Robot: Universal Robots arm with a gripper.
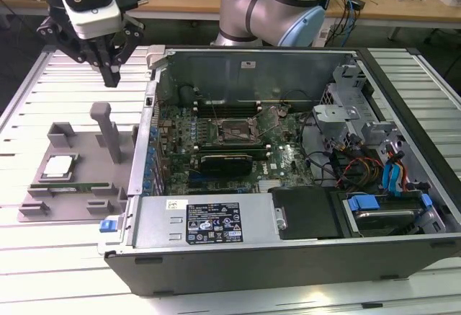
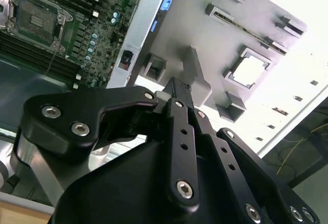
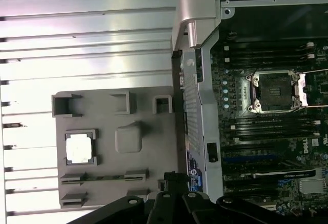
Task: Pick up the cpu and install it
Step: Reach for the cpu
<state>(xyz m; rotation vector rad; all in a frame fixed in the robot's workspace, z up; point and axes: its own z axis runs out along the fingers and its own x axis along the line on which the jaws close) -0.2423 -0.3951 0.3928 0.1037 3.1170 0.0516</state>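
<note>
Pincer closed and empty, cpu sitting in the tray

My pincer (image 1: 112,78) hung in the air above the back edge of the grey tray (image 1: 90,153), toward the exterior view's left and just outside the open case (image 1: 252,264). The fingers were pressed together to a single tip with nothing between them, and they weren't touching anything. The cpu (image 1: 59,166) lay flat in its square pocket on the tray, silver side up, well below the tip and off to one side. The tray's upright post (image 1: 108,131) stood between the cpu and the case wall. In the second wrist view my closed tip (image 2: 177,84) lined up over that post, with the cpu (image 2: 251,70) beyond it. The socket (image 1: 236,131) sat open on the board inside the case, well apart from me.
</note>
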